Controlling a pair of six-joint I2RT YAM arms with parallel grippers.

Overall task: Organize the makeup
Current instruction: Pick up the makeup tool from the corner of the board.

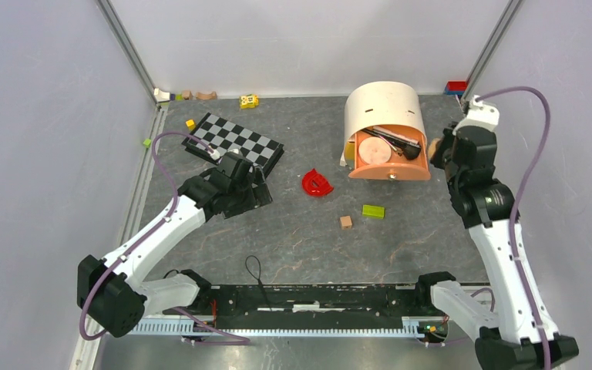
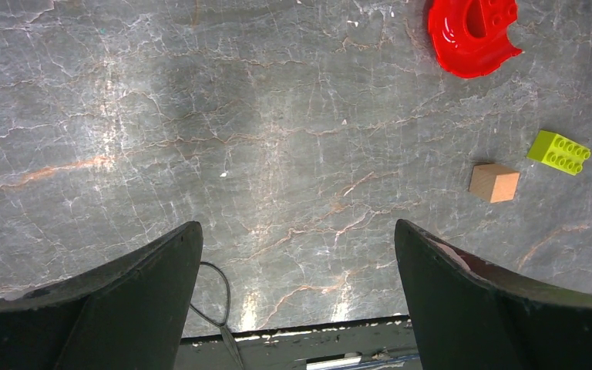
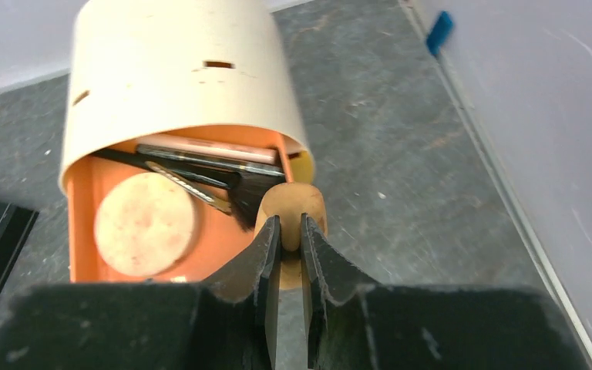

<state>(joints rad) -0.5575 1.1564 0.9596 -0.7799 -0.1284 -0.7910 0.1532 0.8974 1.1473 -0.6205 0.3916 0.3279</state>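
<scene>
An orange tray [image 1: 389,174] under a cream curved cover [image 1: 381,104] stands at the back right. It holds a round peach compact [image 1: 375,149] and black-handled brushes [image 1: 393,139]. In the right wrist view the compact [image 3: 145,223], the brushes [image 3: 200,176] and a flat pink piece [image 3: 208,146] lie inside the tray. My right gripper [image 3: 289,231] is shut on the orange teardrop sponge [image 3: 293,204], held at the tray's right edge; it also shows in the top view [image 1: 441,150]. My left gripper [image 2: 299,239] is open and empty above bare table, left of centre [image 1: 250,196].
A red curved plastic piece [image 1: 317,183], a green block [image 1: 373,210] and a wooden block [image 1: 345,222] lie mid-table. A black-and-white checkered board [image 1: 235,140] lies behind the left gripper. Small toys [image 1: 248,101] sit along the back wall. A cable loop [image 2: 214,289] lies near the front edge.
</scene>
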